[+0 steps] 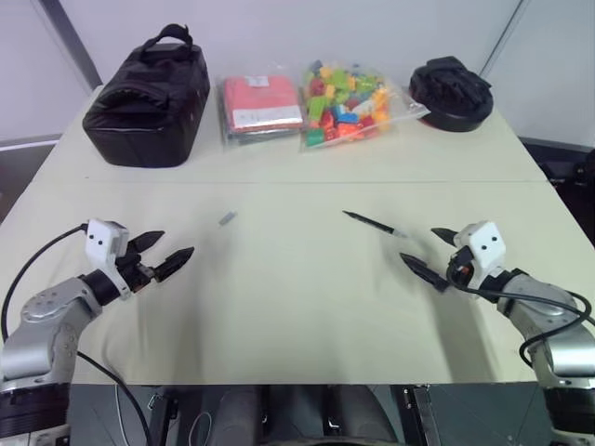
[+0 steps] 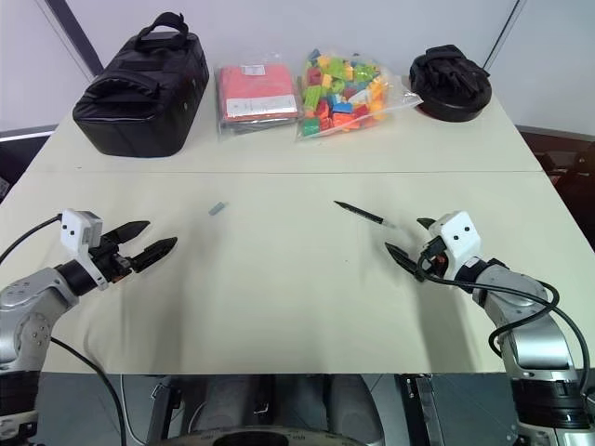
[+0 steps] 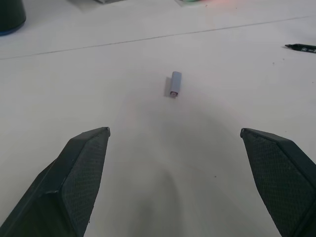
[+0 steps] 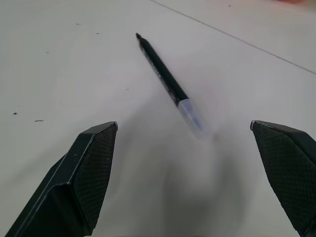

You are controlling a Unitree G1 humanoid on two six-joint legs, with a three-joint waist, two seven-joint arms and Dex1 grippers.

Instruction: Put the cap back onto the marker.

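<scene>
Pale grey cap, black marker with whitish-clear end, cream table.

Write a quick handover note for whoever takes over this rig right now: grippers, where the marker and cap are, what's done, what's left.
Left gripper: open, empty, above the table, aimed toward the cap, which lies apart from it on the table.
Right gripper: open, empty, close to the pale end of the marker but not touching it.
Marker lies flat and uncapped, pointed tip facing mainly left; cap lies well off to its left.
Done: nothing picked up yet.
Left: grasp the marker, grasp the cap, bring them together and press the cap on.
</scene>
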